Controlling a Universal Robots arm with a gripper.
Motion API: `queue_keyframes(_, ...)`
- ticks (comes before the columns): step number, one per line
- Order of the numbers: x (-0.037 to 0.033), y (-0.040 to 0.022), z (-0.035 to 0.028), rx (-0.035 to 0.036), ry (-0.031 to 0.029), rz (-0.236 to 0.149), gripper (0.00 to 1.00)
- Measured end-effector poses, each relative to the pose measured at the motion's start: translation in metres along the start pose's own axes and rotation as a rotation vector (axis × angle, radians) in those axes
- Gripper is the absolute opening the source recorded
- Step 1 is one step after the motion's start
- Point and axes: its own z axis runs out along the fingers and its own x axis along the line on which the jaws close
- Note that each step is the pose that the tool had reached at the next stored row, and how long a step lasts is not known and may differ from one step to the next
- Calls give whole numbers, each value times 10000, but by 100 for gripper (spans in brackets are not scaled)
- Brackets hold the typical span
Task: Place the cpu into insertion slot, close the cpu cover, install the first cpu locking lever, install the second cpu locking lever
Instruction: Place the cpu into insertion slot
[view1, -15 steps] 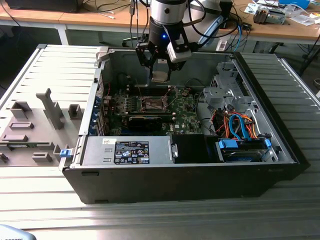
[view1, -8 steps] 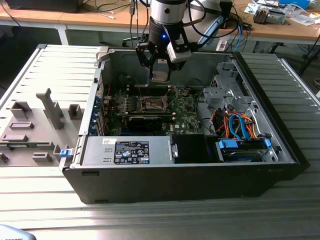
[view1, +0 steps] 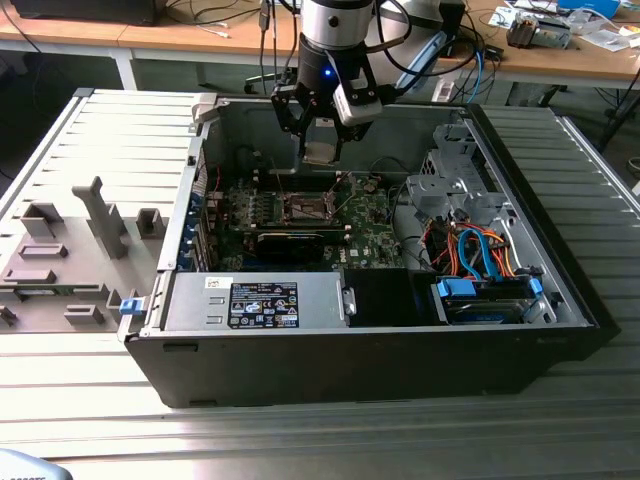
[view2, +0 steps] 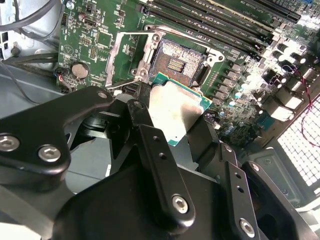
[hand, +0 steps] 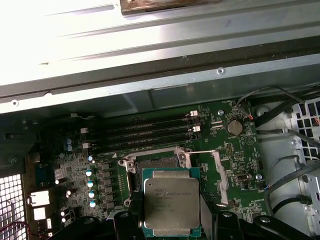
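**Exterior view.** The hand (view1: 321, 150) hangs inside the open computer case (view1: 560, 300), which rests on the ribbed grey counter (view1: 300, 440). Its fingers are drawn in narrow on the cpu (view1: 319, 156), gripping it by two opposite edges. The insertion slot (view1: 303, 208) sits on the green circuit board (view1: 375, 225) directly below the hand, apart from the cpu, so the cpu is not yet seated. A bundle of blue and orange cables (view1: 480, 250) lies to the exterior view's right of the hand. A grey power supply (view1: 260, 300) lies on the near side of the hand.

**Second wrist view.** The black fingers (view2: 142, 112) clamp the cpu (view2: 175, 107), its pale face toward the camera and a green edge showing. Just beyond the fingertips lies the insertion slot (view2: 177, 62), with its dark centre exposed. The cpu cover (view2: 125, 55) is swung open beside the slot, on the side of the round coin cell (view2: 79, 70). The memory slots (view2: 215, 20) run on the far side of the slot from the hand.

**First wrist view.** The cpu (hand: 170, 200) hangs between the fingers, level and square to the board, hiding part of the insertion slot (hand: 155, 162) beyond it. The cpu cover (hand: 220, 172) stands open beside the slot.
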Motion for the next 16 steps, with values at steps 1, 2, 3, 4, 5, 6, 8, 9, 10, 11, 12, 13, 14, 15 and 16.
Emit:
queue_keyframes(1, 0, 0, 0, 0, -1, 9, 54)
queue_keyframes(2, 0, 0, 0, -1, -2, 22, 54)
queue_keyframes(3, 0, 0, 0, -1, -4, 31, 54)
queue_keyframes(4, 0, 0, 0, -1, -3, 37, 54)
queue_keyframes(5, 0, 0, 0, -1, -4, 43, 54)
queue_keyframes(6, 0, 0, 0, -2, -5, 53, 54)
queue_keyframes(8, 0, 0, 0, -2, -6, 67, 54)
queue_keyframes(9, 0, 0, 0, -2, -7, 78, 54)
queue_keyframes(10, 0, 0, 0, -2, -8, 86, 54)
queue_keyframes(11, 0, 0, 0, -2, -9, 97, 54)
queue_keyframes(12, 0, 0, 0, -2, -9, 103, 54)
queue_keyframes(13, 0, 0, 0, -3, -10, 109, 54)
queue_keyframes(14, 0, 0, 0, -2, -11, 118, 54)
queue_keyframes(15, 0, 0, 0, -2, -11, 124, 54)
queue_keyframes(16, 0, 0, 0, -3, -12, 131, 54)
